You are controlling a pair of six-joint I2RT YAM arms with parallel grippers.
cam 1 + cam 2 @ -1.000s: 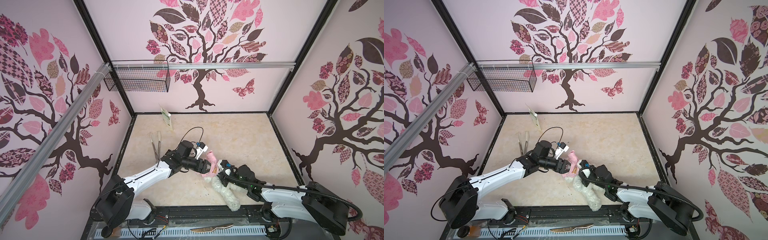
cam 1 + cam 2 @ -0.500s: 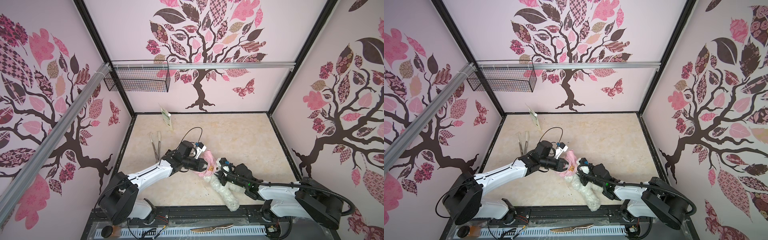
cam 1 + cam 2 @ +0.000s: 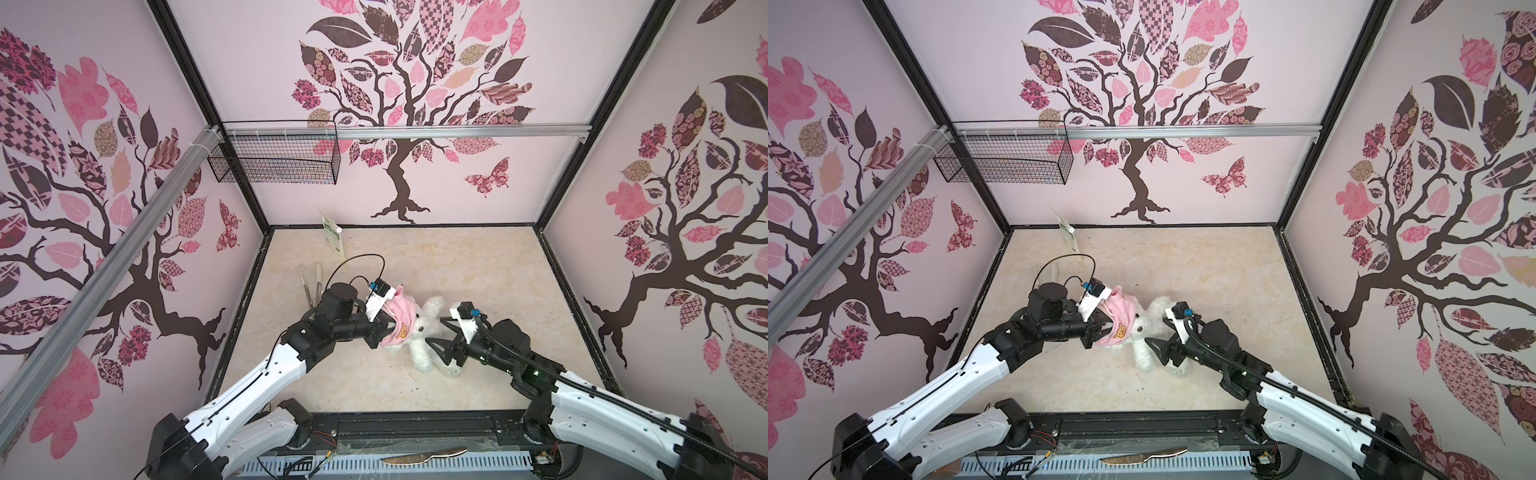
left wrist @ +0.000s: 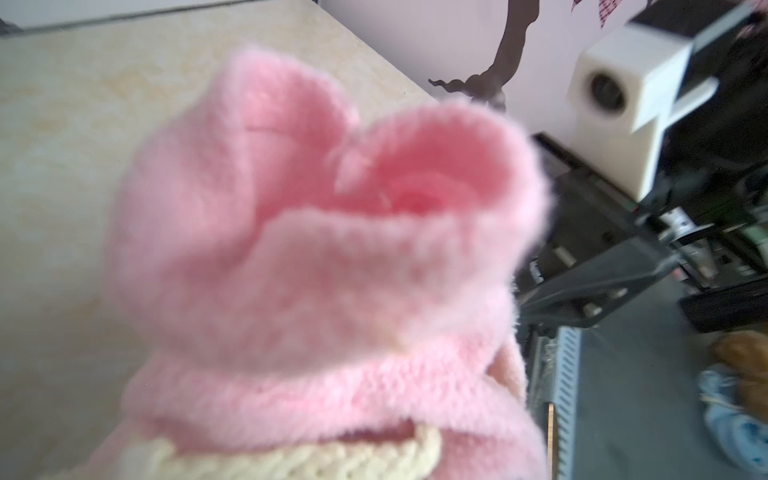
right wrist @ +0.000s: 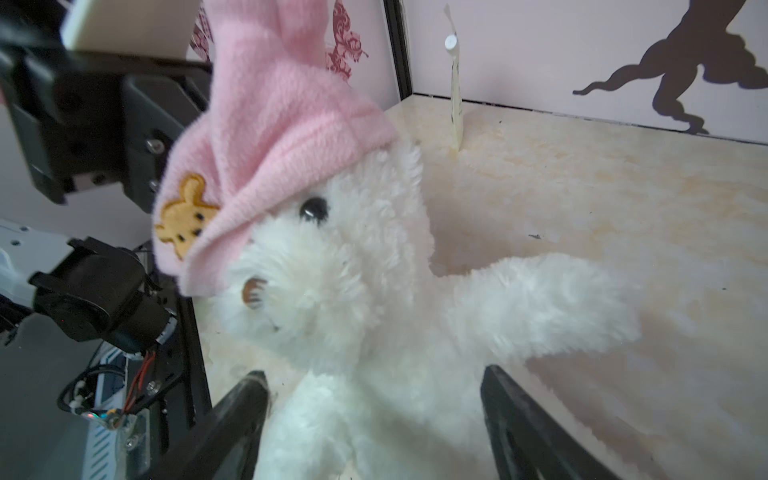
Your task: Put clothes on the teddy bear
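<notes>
White teddy bear points head-first at left pincer pinching pink hoodie; right pincer spread astride torso.

Both top views look down; right wrist view closely faces teddy bear.

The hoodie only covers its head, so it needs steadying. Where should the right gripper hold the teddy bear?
Probably the torso, below the arms, approached from the leg end: the teddy bear lies legs toward the right gripper, whose open jaws straddle it.
</notes>
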